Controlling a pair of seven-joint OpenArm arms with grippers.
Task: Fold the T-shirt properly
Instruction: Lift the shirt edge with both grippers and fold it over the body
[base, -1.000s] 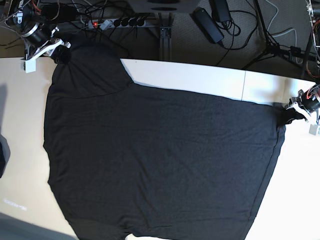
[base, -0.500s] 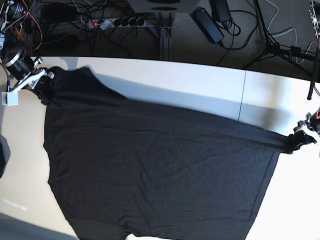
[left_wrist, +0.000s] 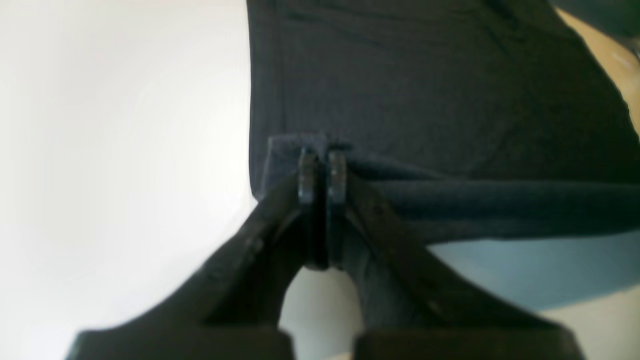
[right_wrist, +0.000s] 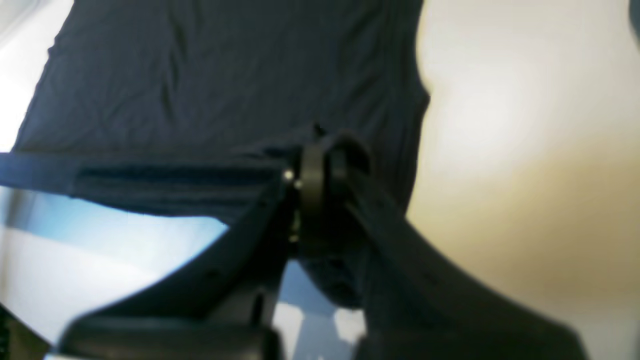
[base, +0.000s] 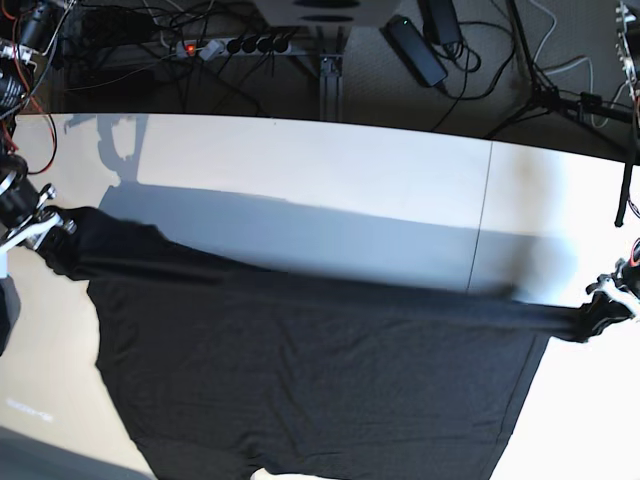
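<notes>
White bench (base: 330, 170) w/ cables and a power strip on the floor behind it, top of frame. T-shirt (base: 320, 380) lies plain side up across the lower half, its far edge lifted and pulled taut btwn both arms. Left end effector (base: 612, 300), right edge, is clenched on one corner; right end effector (base: 35, 228), left edge, is clenched on the other. Fabric looks soft, light, stretchy: it sags mid-span, so it'll likely drape and crease easily. Corners or hem seem the best hold.

A white table (base: 350, 180) fronts a power strip (base: 235, 45) and tangled cables (base: 480, 60).
</notes>
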